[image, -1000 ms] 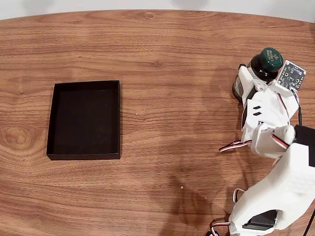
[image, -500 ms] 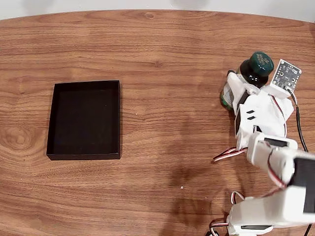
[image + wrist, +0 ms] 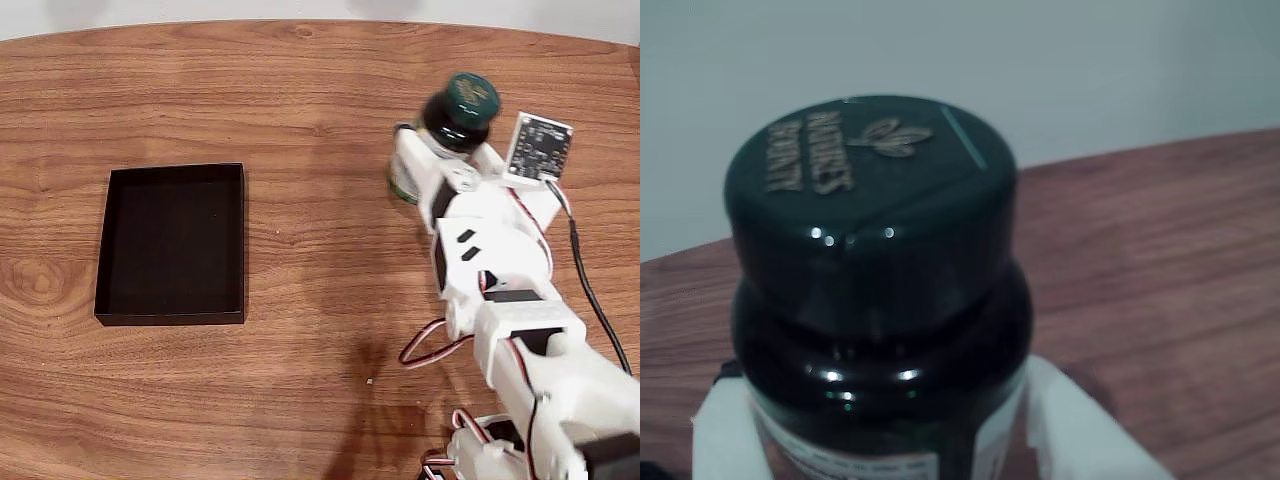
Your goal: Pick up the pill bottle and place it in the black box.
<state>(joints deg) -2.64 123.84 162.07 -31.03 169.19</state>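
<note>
While the hand (image 3: 425, 165) pinches the pill bottle (image 3: 450, 120) near the counter's (image 3: 300, 80) far right edge, the black box (image 3: 172, 245) lies well apart, leftward; a low grip risks tipping or slipping.

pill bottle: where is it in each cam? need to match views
Fixed view: pill bottle upper right of centre, held in the gripper, well right of the black box.
Wrist view: bottle centre-left, close up, cap toward the camera.
Shared landmark: the dark green cap with gold print.
</note>
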